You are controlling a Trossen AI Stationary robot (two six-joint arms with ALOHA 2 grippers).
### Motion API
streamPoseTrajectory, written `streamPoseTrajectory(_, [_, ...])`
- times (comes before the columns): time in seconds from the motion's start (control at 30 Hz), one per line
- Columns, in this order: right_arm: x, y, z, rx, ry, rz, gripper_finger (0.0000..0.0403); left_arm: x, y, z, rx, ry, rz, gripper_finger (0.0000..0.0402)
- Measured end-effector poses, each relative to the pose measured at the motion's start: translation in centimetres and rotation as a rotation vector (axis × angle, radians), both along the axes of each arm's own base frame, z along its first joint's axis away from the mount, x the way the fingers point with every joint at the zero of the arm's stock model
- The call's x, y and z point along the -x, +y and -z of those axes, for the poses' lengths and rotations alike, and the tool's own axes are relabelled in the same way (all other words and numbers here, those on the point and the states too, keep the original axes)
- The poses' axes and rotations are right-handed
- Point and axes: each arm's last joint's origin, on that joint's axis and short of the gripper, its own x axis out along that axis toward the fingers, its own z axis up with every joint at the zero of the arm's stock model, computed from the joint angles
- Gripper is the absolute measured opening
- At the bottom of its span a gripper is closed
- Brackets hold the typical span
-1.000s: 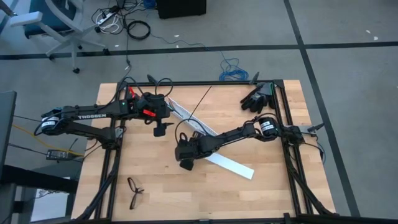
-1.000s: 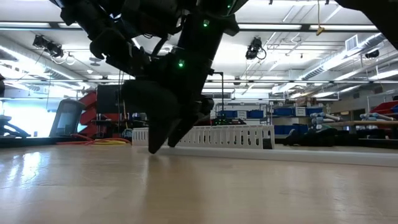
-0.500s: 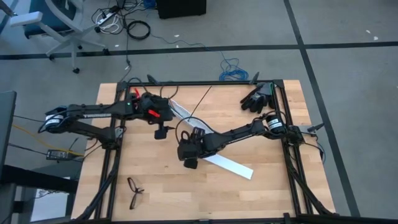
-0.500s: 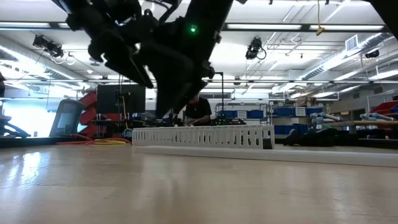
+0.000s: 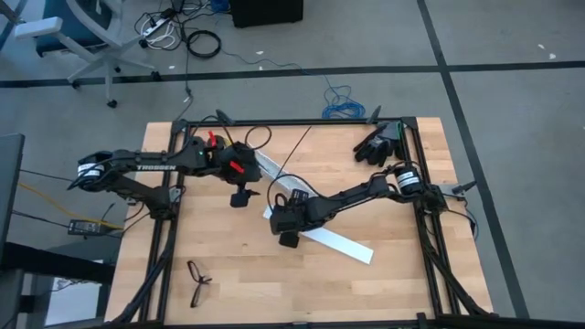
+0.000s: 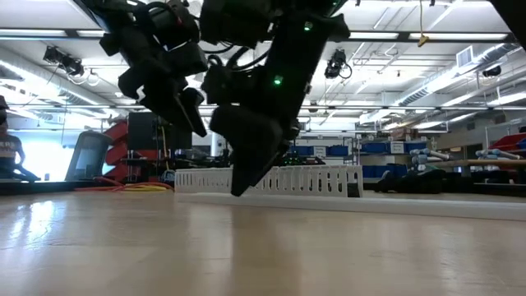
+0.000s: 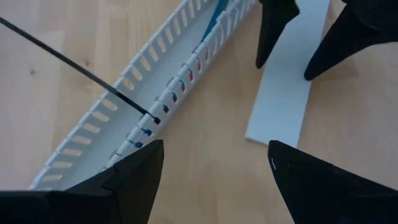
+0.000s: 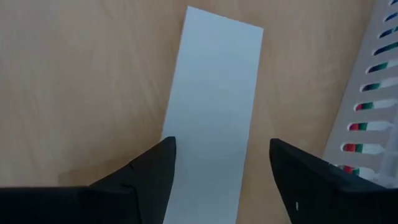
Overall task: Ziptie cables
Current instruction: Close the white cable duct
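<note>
Left gripper (image 5: 239,196): fingers spread, nothing between them; poised above the slotted white rail (image 7: 149,93) near the table's middle.
Right gripper (image 5: 287,236): fingers apart, empty; directly over the flat white cover strip (image 8: 211,118), beside the rail.
Ziptie (image 7: 74,71): thin black strip, slanting down to the rail's slotted wall, tip at one slot.
Cables (image 7: 208,22): coloured wires lying inside the rail channel, glimpsed through the slots.
Table (image 5: 384,274): bare wood; eyeglasses (image 5: 196,279) near the front-left corner.
</note>
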Motion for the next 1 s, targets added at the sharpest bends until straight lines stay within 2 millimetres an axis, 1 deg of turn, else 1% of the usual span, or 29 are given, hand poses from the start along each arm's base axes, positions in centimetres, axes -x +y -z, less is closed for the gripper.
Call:
streamPoseTrajectory(0.1, [1.2, -0.3, -0.5, -0.005, -0.003, -0.008, 0.0249, 0.0, 0.3, -0.1, -0.006, -0.011, -0.009, 0.03])
streamPoseTrajectory(0.17, [2.4, -0.6, -1.3, -0.011, -0.038, -0.006, 0.0249, 0.1, 0.4, -0.1, -0.004, -0.006, -0.016, 0.03])
streamPoseTrajectory(0.27, [4.5, -1.4, -2.5, -0.031, -0.147, 0.004, 0.0248, 0.1, 0.5, -0.1, -0.003, -0.014, -0.023, 0.03])
streamPoseTrajectory(0.33, [6.3, -2.1, -2.9, -0.057, -0.224, 0.029, 0.0247, 0.0, 0.5, -0.1, 0.004, -0.018, -0.032, 0.03])
streamPoseTrajectory(0.4, [7.7, -2.7, -3.4, -0.13, -0.334, 0.053, 0.0247, 0.0, 0.5, -0.2, 0.004, -0.02, -0.033, 0.03])
streamPoseTrajectory(0.47, [8.3, -3.0, -4.2, -0.222, -0.469, 0.078, 0.0247, 0.0, 0.5, -0.2, 0.005, -0.021, -0.035, 0.03])
streamPoseTrajectory(0.53, [8.4, -2.7, -4.4, -0.262, -0.524, 0.053, 0.0246, 0.0, 0.5, -0.2, 0.005, -0.022, -0.035, 0.03])
streamPoseTrajectory(0.57, [8.4, -2.3, -4.1, -0.261, -0.513, 0.035, 0.0246, 0.0, 0.5, -0.2, 0.004, -0.027, -0.035, 0.03])
streamPoseTrajectory(0.67, [8.1, -1.4, -3.2, -0.226, -0.484, 0.003, 0.0242, -0.1, 0.6, -0.3, 0.0, -0.04, -0.036, 0.03])
streamPoseTrajectory(0.77, [7.5, -0.9, -2.5, -0.171, -0.484, 0.007, 0.0239, -0.2, 0.6, -0.4, -0.004, -0.054, -0.036, 0.03])
streamPoseTrajectory(0.9, [6.6, -0.9, -0.7, -0.143, -0.434, 0.022, 0.0237, -0.3, 0.6, -0.4, -0.007, -0.064, -0.036, 0.03])
streamPoseTrajectory(1.0, [5.7, -1.1, 0.0, -0.135, -0.417, 0.029, 0.0237, -0.3, 0.6, -0.4, -0.006, -0.061, -0.036, 0.03])
